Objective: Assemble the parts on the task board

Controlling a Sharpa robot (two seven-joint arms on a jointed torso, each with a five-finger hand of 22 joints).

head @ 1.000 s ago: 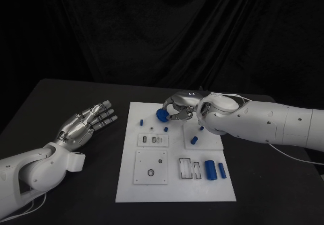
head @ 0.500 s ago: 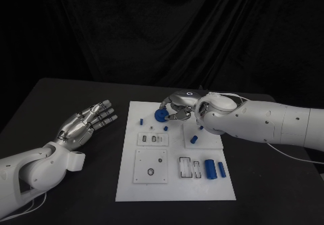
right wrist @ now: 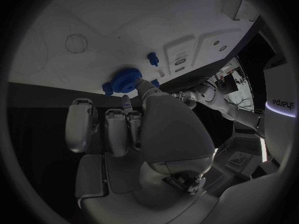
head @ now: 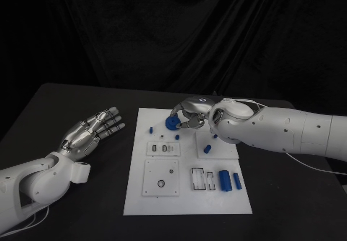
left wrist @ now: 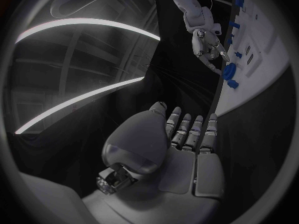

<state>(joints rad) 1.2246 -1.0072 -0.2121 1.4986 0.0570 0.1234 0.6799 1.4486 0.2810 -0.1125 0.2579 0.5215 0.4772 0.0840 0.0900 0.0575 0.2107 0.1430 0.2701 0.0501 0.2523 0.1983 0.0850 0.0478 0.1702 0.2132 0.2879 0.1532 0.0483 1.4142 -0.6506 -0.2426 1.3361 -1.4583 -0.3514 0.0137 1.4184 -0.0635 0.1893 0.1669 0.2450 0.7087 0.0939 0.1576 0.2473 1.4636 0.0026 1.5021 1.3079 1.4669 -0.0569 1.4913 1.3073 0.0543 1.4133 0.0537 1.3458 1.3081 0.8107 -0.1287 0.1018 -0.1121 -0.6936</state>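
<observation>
The right robot hand was at the far end of the task board, its fingertips closed on a blue gear, a round toothed disc held just above the white surface near a small blue peg. The gear looked like a rigid moulded piece, light for its size and unlikely to bend or crack under a firm pinch. Its toothed rim probably gave the fingers some purchase, though smooth plastic faces could slip if squeezed off-centre. The rim, taken from opposite sides, seemed the sensible place to hold it, leaving the central bore free for a shaft. The left robot hand lay over the table beside the board, fingers extended and apart, holding nothing.
</observation>
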